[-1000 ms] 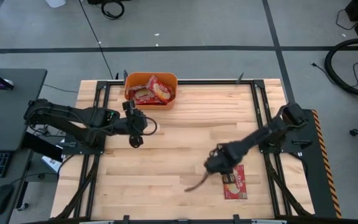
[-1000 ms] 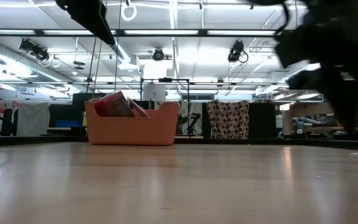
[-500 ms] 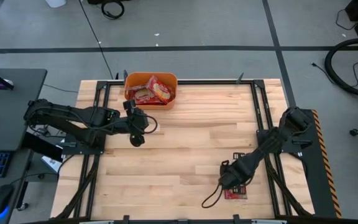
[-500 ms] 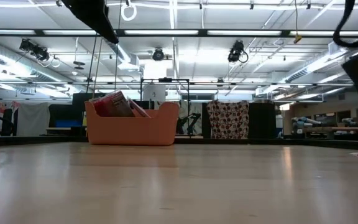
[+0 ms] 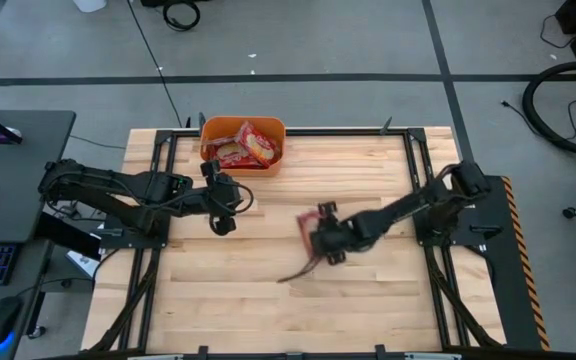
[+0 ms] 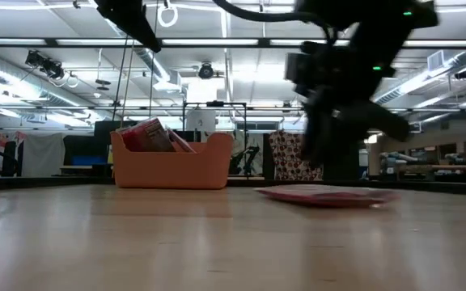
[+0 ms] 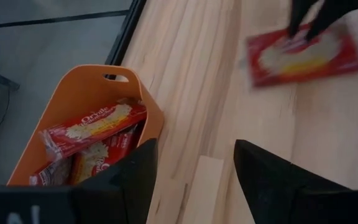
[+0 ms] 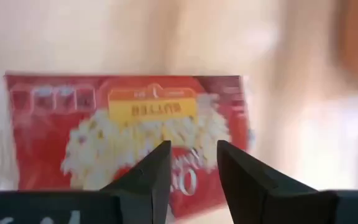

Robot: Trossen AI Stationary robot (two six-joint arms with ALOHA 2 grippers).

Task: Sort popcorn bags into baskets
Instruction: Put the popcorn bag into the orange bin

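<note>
Holding a flat red bag (image 8: 126, 134) by its middle, my right gripper (image 5: 320, 238) is out near the middle of the tabletop, low over the wood. My right fingers (image 8: 142, 180) stand narrow, and the bag's middle runs under the slim gap between them, so I judge they are pinched on it; the blur keeps me from swearing to contact. In the low view the bag (image 6: 326, 194) lies almost level just at the surface, which suits a thin packet: gripped by its middle, it trails flat rather than hanging or folding.

My left gripper (image 5: 220, 205) waits near the tabletop's left side, just in front of the basket (image 5: 212, 130). Its fingers (image 7: 126, 177) stand wide with nothing between them, and it sits a little clear of the basket's mouth, so the way in is not blocked.

That orange basket sits against the far edge of the tabletop, left of centre. Several bags (image 5: 248, 146) already lie inside, leaning on one another, one tilted up against the wall, as the left wrist view shows (image 7: 95, 127). I see no other bag loose on the wood.

I take the step in hand to be dragging this bag toward the middle of the tabletop. Since the load inside the basket is piled unevenly, I would later want to release over the emptier part, so the packet slides down flat instead of perching on the rim.
</note>
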